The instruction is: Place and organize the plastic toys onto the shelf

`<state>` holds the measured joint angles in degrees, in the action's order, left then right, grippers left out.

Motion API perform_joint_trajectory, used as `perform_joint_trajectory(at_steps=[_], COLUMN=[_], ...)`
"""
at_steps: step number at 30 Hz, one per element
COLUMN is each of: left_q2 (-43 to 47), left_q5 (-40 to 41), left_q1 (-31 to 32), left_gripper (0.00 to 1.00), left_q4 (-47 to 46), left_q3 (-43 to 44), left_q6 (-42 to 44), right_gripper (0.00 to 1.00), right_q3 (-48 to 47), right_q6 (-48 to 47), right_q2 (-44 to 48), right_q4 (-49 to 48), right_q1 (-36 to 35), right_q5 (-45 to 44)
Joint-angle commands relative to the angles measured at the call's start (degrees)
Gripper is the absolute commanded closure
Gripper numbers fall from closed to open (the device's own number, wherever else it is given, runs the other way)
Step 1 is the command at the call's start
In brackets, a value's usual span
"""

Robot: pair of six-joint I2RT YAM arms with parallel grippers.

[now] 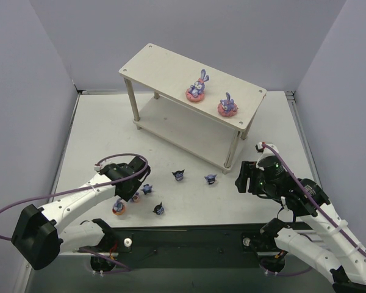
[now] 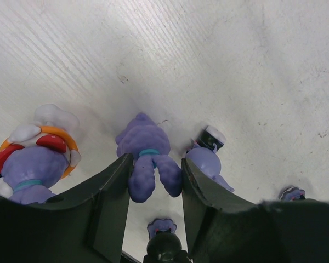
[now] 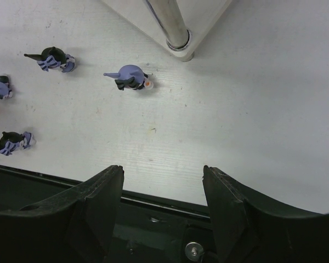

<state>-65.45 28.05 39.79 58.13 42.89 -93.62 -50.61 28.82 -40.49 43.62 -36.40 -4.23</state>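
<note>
Left end effector (image 2: 156, 161) around purple rabbit (image 2: 144, 141)

No text, label, brand or number can be read on the toys (image 1: 197, 87), shelf (image 1: 158, 67) or tabletop (image 1: 110, 134).

In the overhead view, a rabbit (image 1: 136, 197) at lower left is being partly covered by the left tool (image 1: 132, 190), and the dark figures (image 1: 179, 175) are being shown too small for their faces to be told. In the left wrist view, the orange-based rabbit (image 2: 35, 159) is being partly hidden by the left finger, and a small figure (image 2: 292, 193) at lower right is being half hidden behind a finger (image 2: 230, 219). In the right wrist view, the shelf leg (image 3: 172, 22) is being cut off by the top edge.
</note>
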Motion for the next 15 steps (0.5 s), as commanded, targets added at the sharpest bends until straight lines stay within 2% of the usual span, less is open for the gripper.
perform_joint_trajectory(at_steps=[1,6,12,13,15], left_q2=[-0.03,-0.03,0.06,-0.11,-0.73], left_q5=[1.21,1.92,2.62,2.53,2.45], left_q1=[-0.5,-0.5,-0.59,-0.77,-0.77], left_gripper=[0.58,0.71,0.73,0.73,0.73], left_q4=[-0.03,-1.96,-8.55,-11.69,-14.0], left_q3=[1.23,2.1,3.07,3.42,4.21], left_q6=[-0.25,4.23,15.38,20.27,24.26], right_gripper=[0.4,0.4,0.4,0.4,0.4], right_q3=[0.16,0.07,0.07,0.07,0.16], right_q6=[-0.34,-0.43,-0.34,-0.34,-0.25], right_q2=[-0.03,-0.2,-0.38,-0.47,-0.47], right_q4=[1.03,1.12,1.03,1.03,1.03], right_q1=[0.37,0.46,0.54,0.54,0.46], right_q5=[-1.57,-1.57,-1.57,-1.48,-1.4])
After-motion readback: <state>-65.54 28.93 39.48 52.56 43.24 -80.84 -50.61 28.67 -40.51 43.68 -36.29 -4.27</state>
